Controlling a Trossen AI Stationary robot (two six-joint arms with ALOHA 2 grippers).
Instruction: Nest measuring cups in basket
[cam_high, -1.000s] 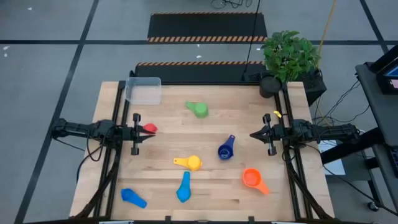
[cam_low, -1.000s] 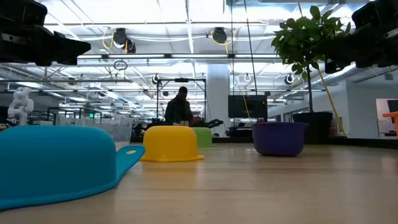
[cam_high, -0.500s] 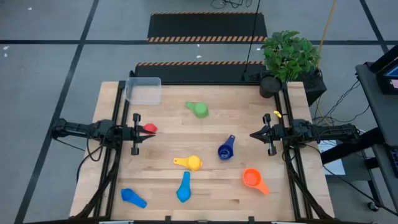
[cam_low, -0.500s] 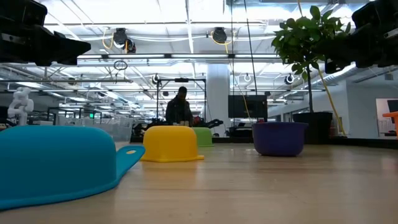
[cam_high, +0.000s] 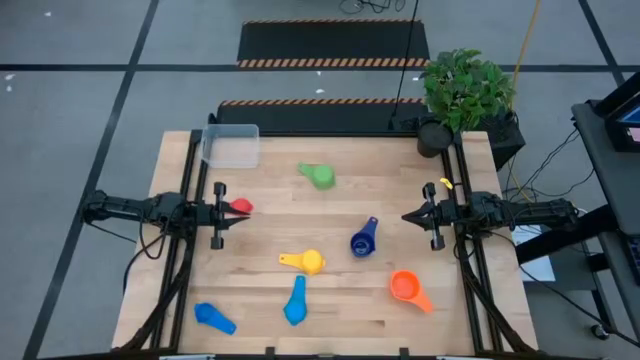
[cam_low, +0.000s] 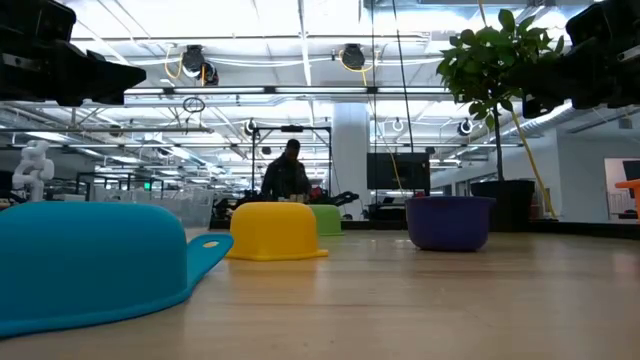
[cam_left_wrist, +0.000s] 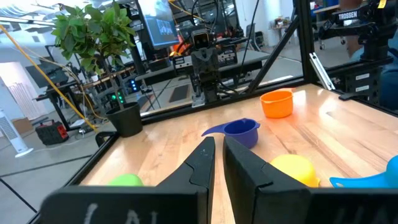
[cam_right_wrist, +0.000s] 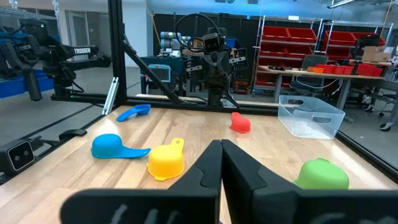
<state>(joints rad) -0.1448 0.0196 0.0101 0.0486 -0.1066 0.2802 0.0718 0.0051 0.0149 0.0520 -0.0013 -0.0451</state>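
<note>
Right now we are parking both arms at the tabletop's (cam_high: 340, 300) side edges, with nothing gripped. Our left fingers (cam_high: 228, 209) are sitting nearly closed, a thin slit showing between them; our right fingers (cam_high: 410, 216) are pressed fully together.

Down on the table below the left fingers we are seeing the red cup (cam_high: 240, 206), well clear of them. Farther out between the two arms are lying the green cup (cam_high: 320, 177), the yellow cup (cam_high: 308, 262) and the navy cup (cam_high: 363, 240). The orange cup (cam_high: 405, 287) is nearer our right fingers, and two light blue cups (cam_high: 296, 304) (cam_high: 212, 317) are resting well away from both. That is seven cups, one of each colour except the pair of blues. One clear basket (cam_high: 232, 145) is waiting empty, off to the side of the left fingers.

We are judging the cups light, stiff and smooth, likely to skid or tip if nudged, so pinching a bowl rim or the short handle looks safest.
</note>
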